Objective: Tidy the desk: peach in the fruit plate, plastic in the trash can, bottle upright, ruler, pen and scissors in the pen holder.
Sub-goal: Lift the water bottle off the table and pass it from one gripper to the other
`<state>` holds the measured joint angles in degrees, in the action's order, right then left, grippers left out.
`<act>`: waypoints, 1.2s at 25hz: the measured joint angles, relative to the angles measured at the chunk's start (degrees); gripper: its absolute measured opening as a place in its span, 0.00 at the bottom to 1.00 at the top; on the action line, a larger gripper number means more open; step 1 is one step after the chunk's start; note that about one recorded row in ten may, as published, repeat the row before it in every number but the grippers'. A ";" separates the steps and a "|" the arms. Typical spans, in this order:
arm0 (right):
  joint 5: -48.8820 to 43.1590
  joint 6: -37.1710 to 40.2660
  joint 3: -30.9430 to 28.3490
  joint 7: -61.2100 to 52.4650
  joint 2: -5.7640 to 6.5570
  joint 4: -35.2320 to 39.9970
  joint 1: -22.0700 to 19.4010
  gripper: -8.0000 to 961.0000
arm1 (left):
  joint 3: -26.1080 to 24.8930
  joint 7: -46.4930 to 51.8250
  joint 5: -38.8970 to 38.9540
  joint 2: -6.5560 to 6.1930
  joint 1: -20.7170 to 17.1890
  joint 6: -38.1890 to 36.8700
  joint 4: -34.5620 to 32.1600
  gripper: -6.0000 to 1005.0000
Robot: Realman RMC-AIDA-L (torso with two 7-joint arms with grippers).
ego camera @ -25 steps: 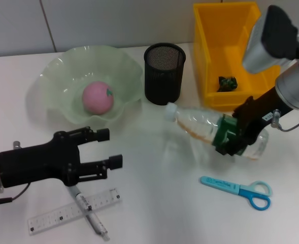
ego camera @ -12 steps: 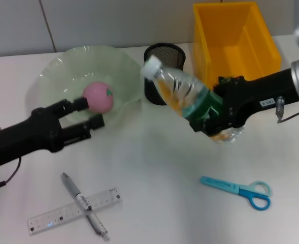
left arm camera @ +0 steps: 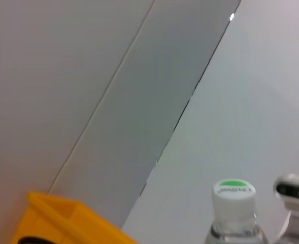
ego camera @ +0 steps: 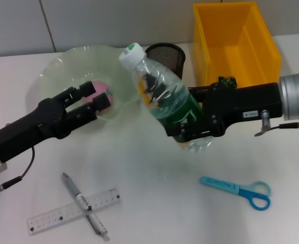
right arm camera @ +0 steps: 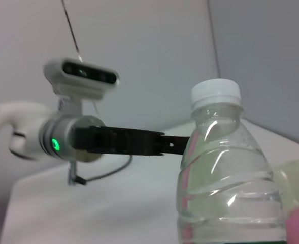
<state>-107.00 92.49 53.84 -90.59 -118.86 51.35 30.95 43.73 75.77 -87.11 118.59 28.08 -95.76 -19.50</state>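
My right gripper (ego camera: 194,131) is shut on the lower part of the clear bottle (ego camera: 165,100) and holds it above the table, nearly upright, with its white cap (ego camera: 132,52) leaning left. The cap (left arm camera: 234,195) also shows in the left wrist view, and the bottle (right arm camera: 225,173) shows at the lower right of the right wrist view. My left gripper (ego camera: 92,98) is open over the near edge of the pale green fruit plate (ego camera: 53,68), partly covering the pink peach (ego camera: 105,85) inside. The ruler (ego camera: 53,217) and pen (ego camera: 83,203) lie crossed at front left. The blue scissors (ego camera: 238,189) lie at front right.
The black mesh pen holder (ego camera: 169,51) stands behind the bottle. A yellow bin (ego camera: 235,40) sits at the back right, with a bit of dark plastic (ego camera: 226,80) showing just above my right arm. Bare table lies between the pen and the scissors.
The right arm lifted the bottle from lying flat, swung it left and tipped it nearly upright. The left gripper moved from above the pen and ruler up to the fruit plate.
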 joint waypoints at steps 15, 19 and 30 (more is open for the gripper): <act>2.79 -0.34 0.60 8.07 -0.14 -13.26 3.68 0.80 | -0.22 -3.63 3.53 0.34 1.87 -2.92 7.21 0.79; 2.81 -0.34 0.60 8.79 -0.14 -14.37 3.92 0.80 | -0.20 -5.07 3.59 0.34 2.02 -3.00 8.14 0.79; 2.58 -1.05 0.61 10.29 -0.14 -18.71 5.91 0.80 | -0.27 -6.78 3.72 0.47 2.07 -4.14 9.55 0.79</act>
<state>-104.42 91.44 54.45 -80.30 -119.00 32.65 36.86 43.46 68.98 -83.39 119.06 30.15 -99.91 -9.95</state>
